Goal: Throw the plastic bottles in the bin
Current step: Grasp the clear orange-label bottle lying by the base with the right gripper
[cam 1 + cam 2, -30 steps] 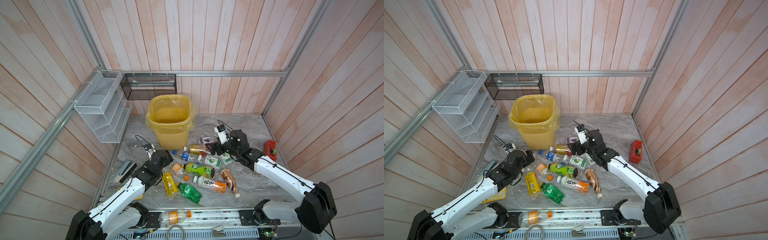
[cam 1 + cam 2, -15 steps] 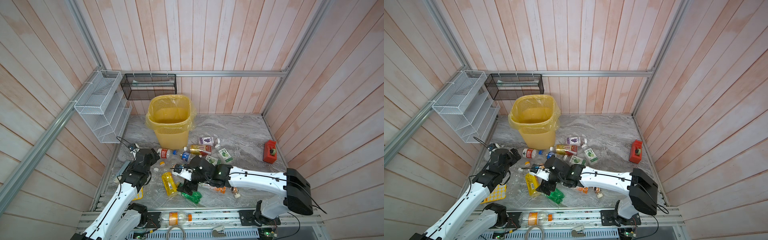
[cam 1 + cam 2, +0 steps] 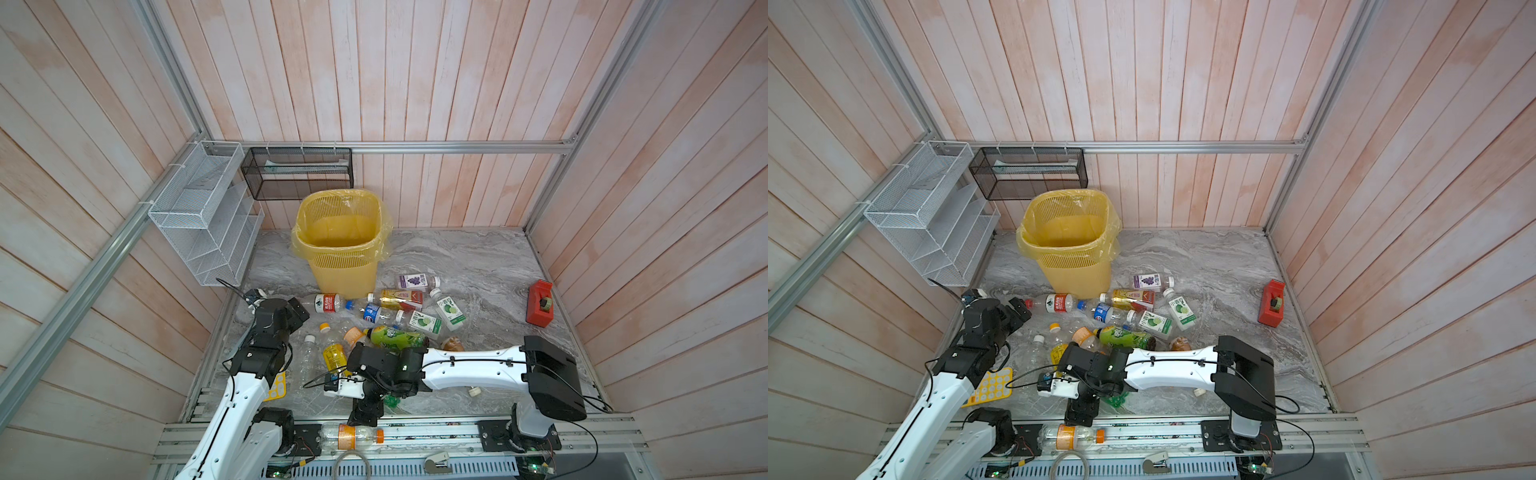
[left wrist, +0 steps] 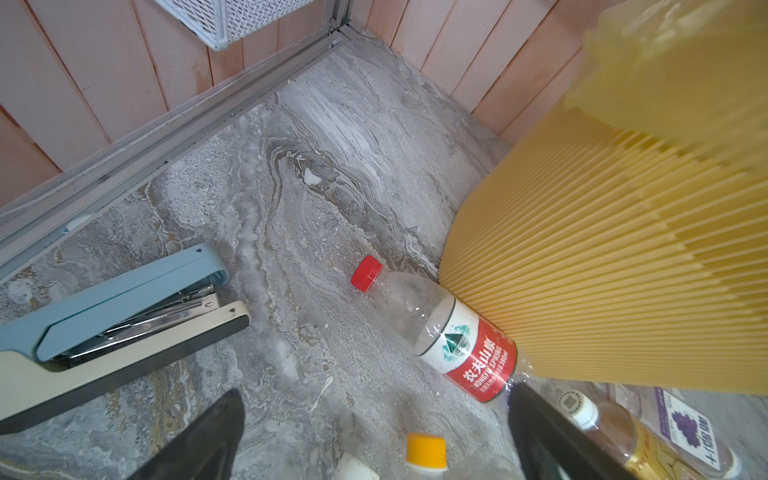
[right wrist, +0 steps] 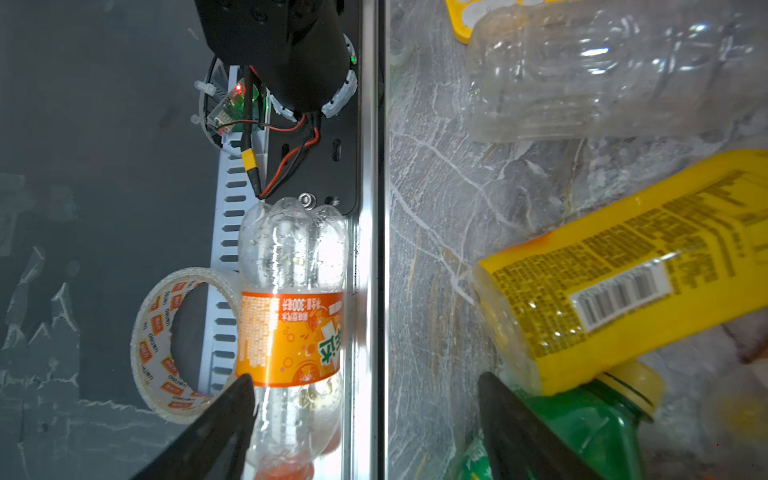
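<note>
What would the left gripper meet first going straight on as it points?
Probably the clear plastic bottle with a red cap and red-white label, lying against the yellow lattice bin; depth is unclear.

NONGFU SPRING on red-label bottle (image 4: 469, 353), perhaps 300 on orange-label bottle (image 5: 291, 336)

I swung my right gripper (image 3: 365, 417) from the middle of the frame down to the bottom middle, over the orange-label bottle (image 3: 351, 436). My left gripper (image 3: 300, 311) pulled back a little left, so the red-label bottle (image 3: 326, 302) now shows.
</note>
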Controlling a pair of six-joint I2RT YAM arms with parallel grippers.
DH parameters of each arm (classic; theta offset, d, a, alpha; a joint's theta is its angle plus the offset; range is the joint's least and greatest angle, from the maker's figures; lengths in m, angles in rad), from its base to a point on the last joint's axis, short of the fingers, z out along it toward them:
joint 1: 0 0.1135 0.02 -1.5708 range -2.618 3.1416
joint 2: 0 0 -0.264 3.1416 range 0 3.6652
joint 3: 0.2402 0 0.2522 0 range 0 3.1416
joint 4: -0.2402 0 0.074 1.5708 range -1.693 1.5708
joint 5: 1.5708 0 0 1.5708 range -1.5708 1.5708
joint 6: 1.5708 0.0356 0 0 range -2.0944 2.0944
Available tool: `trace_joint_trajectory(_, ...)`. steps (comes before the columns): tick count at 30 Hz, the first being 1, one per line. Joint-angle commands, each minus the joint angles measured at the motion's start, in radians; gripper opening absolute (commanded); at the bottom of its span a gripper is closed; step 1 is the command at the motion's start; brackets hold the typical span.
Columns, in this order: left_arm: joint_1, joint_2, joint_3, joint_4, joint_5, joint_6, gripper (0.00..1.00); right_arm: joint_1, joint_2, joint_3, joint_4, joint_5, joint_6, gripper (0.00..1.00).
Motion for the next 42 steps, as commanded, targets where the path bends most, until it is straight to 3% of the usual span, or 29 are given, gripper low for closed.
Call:
trace_joint_trajectory(1,0.006,-0.017,-0.019,-0.018,0.01,0.017,1.0,0.018,0.035,0.041,-0.073,-0.045,0.021,0.84)
trace_joint_trajectory(26,0.006,-0.091,-0.041,-0.058,-0.004,0.029,1.0,0.078,0.253,0.262,-0.313,-0.046,-0.061,0.78)
trace_joint_trajectory(38,0.006,-0.105,-0.046,-0.056,0.005,0.026,1.0,0.08,0.317,0.301,-0.344,0.005,-0.051,0.64)
trace_joint_trajectory(42,0.005,-0.109,-0.05,-0.053,0.007,0.022,1.0,0.078,0.304,0.299,-0.34,0.0,-0.058,0.53)
